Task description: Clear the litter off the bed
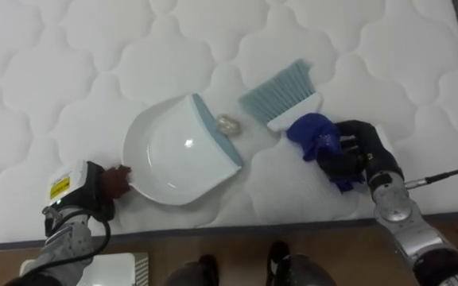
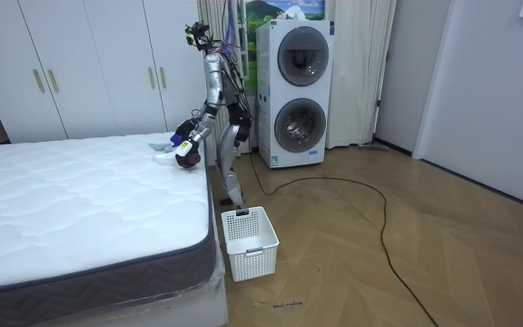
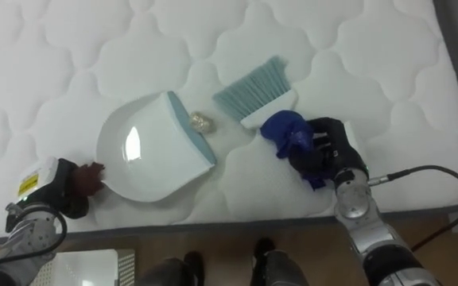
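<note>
Mattress [image 1: 54, 63] | right hand [image 1: 358, 155] at brush [image 1: 281, 95] | left hand [image 1: 94, 191] clasps dustpan [image 1: 173, 155] | crumb [image 1: 227, 124] between

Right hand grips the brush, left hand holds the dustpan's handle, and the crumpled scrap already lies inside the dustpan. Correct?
Not quite. In the left eye view the crumpled scrap lies on the mattress, between the dustpan's lip and the brush. The left hand is as stated, but the right hand has not yet gripped the brush.
</note>
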Tool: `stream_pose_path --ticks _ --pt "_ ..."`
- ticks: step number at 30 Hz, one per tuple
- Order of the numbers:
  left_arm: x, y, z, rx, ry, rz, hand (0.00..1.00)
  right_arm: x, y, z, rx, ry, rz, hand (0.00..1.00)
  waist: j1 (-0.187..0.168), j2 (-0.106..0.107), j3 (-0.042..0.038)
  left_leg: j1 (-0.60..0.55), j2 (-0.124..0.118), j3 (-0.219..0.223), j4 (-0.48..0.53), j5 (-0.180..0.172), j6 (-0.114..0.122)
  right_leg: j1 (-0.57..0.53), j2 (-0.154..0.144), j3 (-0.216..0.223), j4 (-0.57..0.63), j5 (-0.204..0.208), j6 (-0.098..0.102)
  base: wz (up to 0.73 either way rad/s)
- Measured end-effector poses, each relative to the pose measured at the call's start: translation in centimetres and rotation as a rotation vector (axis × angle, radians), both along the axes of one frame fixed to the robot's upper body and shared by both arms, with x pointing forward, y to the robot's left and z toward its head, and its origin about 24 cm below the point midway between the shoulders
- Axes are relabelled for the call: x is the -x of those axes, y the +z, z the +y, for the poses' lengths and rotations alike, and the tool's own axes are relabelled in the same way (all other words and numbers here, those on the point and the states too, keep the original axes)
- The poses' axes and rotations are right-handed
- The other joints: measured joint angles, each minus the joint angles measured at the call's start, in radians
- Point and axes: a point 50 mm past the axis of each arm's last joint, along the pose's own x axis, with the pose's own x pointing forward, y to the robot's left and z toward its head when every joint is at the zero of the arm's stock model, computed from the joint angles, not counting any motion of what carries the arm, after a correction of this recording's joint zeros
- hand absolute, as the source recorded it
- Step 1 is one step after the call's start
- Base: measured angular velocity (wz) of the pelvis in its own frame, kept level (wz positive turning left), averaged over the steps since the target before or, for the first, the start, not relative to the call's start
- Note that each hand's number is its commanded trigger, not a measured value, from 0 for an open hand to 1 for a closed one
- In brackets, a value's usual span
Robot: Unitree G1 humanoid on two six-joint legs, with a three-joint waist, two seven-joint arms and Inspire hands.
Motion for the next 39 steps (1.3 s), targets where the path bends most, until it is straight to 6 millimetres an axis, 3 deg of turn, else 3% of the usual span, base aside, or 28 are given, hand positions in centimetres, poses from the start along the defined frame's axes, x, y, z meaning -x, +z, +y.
stream_pose_path --ticks 11,14,16,17,19,21,27,34,36,39 --pt "0.2 0.0 0.0 -0.017 0.006 0.001 1.00 0.0 0.0 0.0 0.048 -0.015 -0.012 1.00 -0.002 -0.002 -0.0029 0.006 -0.004 0.001 0.004 0.000 0.000 0.001 -0.004 0.005 0.019 0.000 0.000 0.00" --pt "0.0 0.0 0.0 -0.026 -0.004 0.010 1.00 -0.4 0.3 -0.4 0.114 0.001 -0.002 1.00 -0.002 -0.008 -0.0043 0.010 -0.018 0.001 0.008 0.002 0.004 -0.005 -0.022 0.009 0.044 -0.008 0.003 0.05" --pt "-0.4 0.4 -0.1 -0.042 -0.019 0.007 1.00 -0.8 0.8 -1.0 0.170 0.023 0.001 1.00 0.001 -0.018 -0.0070 0.006 -0.026 0.005 0.017 0.003 0.005 -0.011 -0.034 0.009 0.059 -0.019 0.006 0.12" --pt "-0.6 0.6 0.1 -0.056 -0.024 0.007 1.00 -1.0 0.9 -1.1 0.196 0.033 0.011 1.00 0.005 -0.031 -0.0122 0.003 -0.029 0.005 0.020 0.002 0.006 -0.018 -0.036 0.014 0.069 -0.022 0.006 0.08" --pt "-0.7 0.8 0.5 -0.071 -0.020 0.010 1.00 -1.4 1.2 -1.1 0.248 0.055 0.025 1.00 0.006 -0.045 -0.0117 0.003 -0.027 0.003 0.028 0.002 0.006 -0.016 -0.038 0.011 0.074 -0.022 0.005 0.03" --pt "-0.9 1.0 0.6 -0.108 -0.044 0.013 1.00 -2.0 1.9 -2.1 0.365 0.103 0.047 1.00 0.014 -0.064 -0.0091 0.002 -0.034 0.003 0.036 0.002 0.009 -0.019 -0.048 0.008 0.090 -0.023 0.003 0.04" --pt "-1.4 1.8 1.3 -0.193 -0.081 0.007 1.00 -3.1 4.4 -4.7 0.684 0.191 0.070 1.00 0.040 -0.095 -0.0002 -0.009 -0.038 -0.007 0.039 0.006 0.016 -0.021 -0.050 0.003 0.084 -0.016 0.008 0.05" --pt "-2.2 3.0 2.0 -0.233 -0.091 -0.024 1.00 -4.2 6.5 -5.7 1.037 0.263 0.081 1.00 0.067 -0.115 0.0052 -0.020 -0.039 -0.005 0.039 0.005 0.021 -0.031 -0.051 0.003 0.085 -0.015 0.012 0.00" --pt "-2.3 3.5 2.5 -0.256 -0.096 -0.034 1.00 -4.8 7.4 -5.5 1.168 0.305 0.073 1.00 0.079 -0.127 0.0106 -0.025 -0.036 0.004 0.038 0.005 0.021 -0.043 -0.049 0.009 0.087 -0.015 0.011 -0.11" --pt "-2.5 3.7 2.5 -0.265 -0.103 -0.040 1.00 -5.4 8.5 -5.6 1.306 0.338 0.069 1.00 0.087 -0.138 0.0100 -0.027 -0.032 0.013 0.034 0.005 0.021 -0.050 -0.047 0.010 0.085 -0.014 0.010 -0.06"
